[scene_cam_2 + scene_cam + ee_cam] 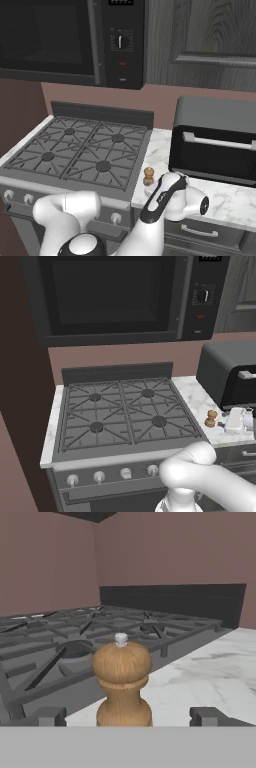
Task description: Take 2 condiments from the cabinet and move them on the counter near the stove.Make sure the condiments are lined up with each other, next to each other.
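arm (155,210) bent low, reaching forward-right, wrist level; gripper (127,716) jaws spread wide, fingertips (50,716) well apart, gripping nothing

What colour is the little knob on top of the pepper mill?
Silvery white, atop the brown wooden pepper mill. The hand view shows it best.

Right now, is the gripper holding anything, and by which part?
Nothing is held. The gripper is open: its fingers stand apart on either side of the pepper mill, clear of its body. The mill stands upright on the counter beside the stove.
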